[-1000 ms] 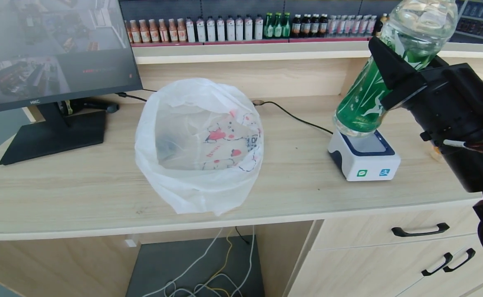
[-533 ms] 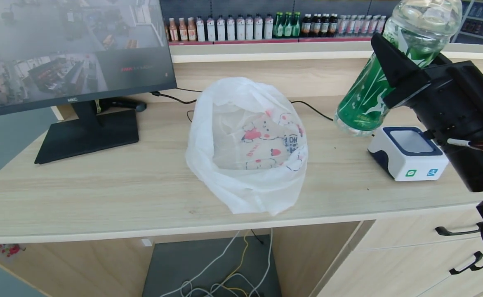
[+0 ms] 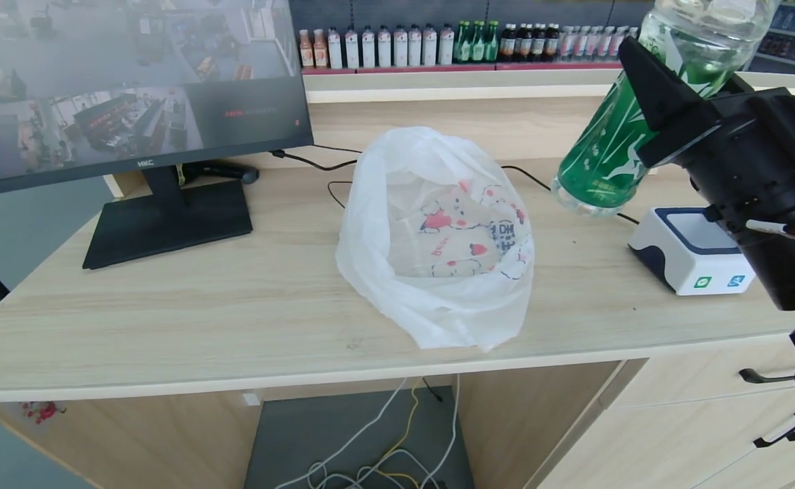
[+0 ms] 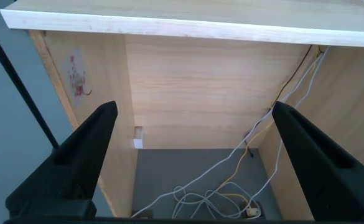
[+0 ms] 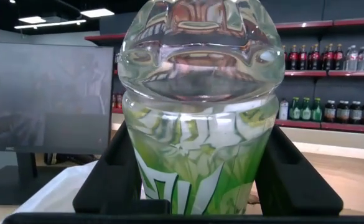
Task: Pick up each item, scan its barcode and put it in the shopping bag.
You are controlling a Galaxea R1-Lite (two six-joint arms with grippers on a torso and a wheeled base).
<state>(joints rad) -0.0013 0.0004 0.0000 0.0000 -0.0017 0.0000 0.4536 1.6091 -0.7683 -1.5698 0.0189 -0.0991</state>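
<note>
A green drink bottle (image 3: 604, 159) hangs tilted above the counter, its base between the white shopping bag (image 3: 438, 238) and the barcode scanner (image 3: 692, 251). My right gripper (image 3: 675, 71) is shut on the bottle's upper part; in the right wrist view the bottle (image 5: 197, 124) sits between the black fingers (image 5: 107, 180). The bag stands open in the middle of the counter, with a cartoon print on it. My left gripper (image 4: 194, 112) is open with nothing in it, low in front of the counter, facing the recess with cables (image 4: 231, 180).
A monitor (image 3: 119, 88) on a black stand is at the back left, with a black handheld device (image 3: 224, 171) behind it. Cables (image 3: 540, 180) run along the counter's back. Bottles line the far shelf (image 3: 438, 44). Drawers (image 3: 709, 421) are under the right side.
The head camera has turned, shifting the whole scene right. Relative to the counter, the bottle has moved off the scanner toward the bag, still in my right gripper.
</note>
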